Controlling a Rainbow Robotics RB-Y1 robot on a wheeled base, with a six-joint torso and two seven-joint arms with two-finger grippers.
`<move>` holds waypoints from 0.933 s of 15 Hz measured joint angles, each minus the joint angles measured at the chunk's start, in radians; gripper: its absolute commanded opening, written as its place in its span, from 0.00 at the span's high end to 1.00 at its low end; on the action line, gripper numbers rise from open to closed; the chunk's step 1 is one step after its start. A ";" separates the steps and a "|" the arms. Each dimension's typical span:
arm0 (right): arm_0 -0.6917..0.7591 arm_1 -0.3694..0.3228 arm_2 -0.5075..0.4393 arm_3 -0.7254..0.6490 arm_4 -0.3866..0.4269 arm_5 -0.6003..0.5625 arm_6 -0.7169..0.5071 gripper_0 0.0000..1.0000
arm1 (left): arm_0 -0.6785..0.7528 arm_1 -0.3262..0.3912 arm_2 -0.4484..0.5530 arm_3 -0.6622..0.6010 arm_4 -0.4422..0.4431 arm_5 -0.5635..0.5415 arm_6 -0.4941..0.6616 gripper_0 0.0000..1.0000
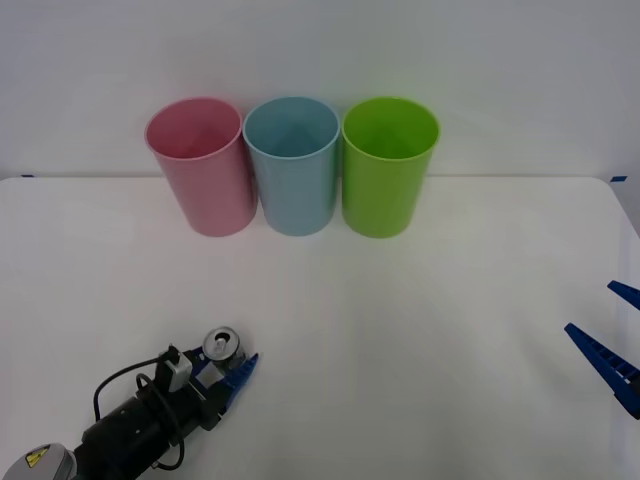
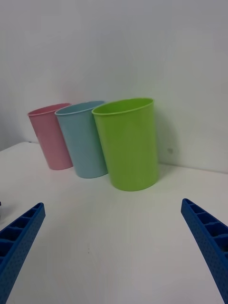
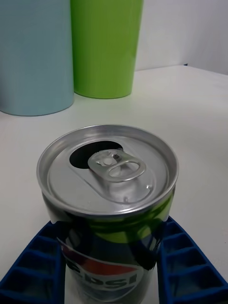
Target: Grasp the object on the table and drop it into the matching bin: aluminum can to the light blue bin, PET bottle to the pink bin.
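- Your left gripper (image 1: 232, 372) is open around the can (image 1: 223, 346), upright at the table's (image 1: 420, 330) near left, ready to grip.
- Carry it far to the blue bin (image 1: 292, 165), between pink and green.
- Your right gripper (image 1: 612, 335) waits spread open at the near right.

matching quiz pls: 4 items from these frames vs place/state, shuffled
Items:
1. aluminum can
2. light blue bin
3. lime green bin
4. right pincer

Place/state:
A. open, at the table's right edge
B. middle of the bin row
C. upright between the left pincer's fingers, tab opened
D. right end of the bin row

Pairs: 1-C, 2-B, 3-D, 4-A
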 measured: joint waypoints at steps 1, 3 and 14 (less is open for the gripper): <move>0.000 0.000 0.000 0.000 0.000 0.000 0.000 0.00 | 0.001 -0.001 0.001 -0.001 0.001 0.000 0.000 1.00; 0.000 0.000 0.000 0.000 0.000 0.000 0.000 0.00 | 0.001 0.000 0.005 -0.001 0.002 0.000 -0.001 1.00; 0.000 0.000 0.000 0.000 0.000 0.000 0.000 0.00 | 0.123 0.029 0.102 -0.175 0.042 -0.033 0.035 1.00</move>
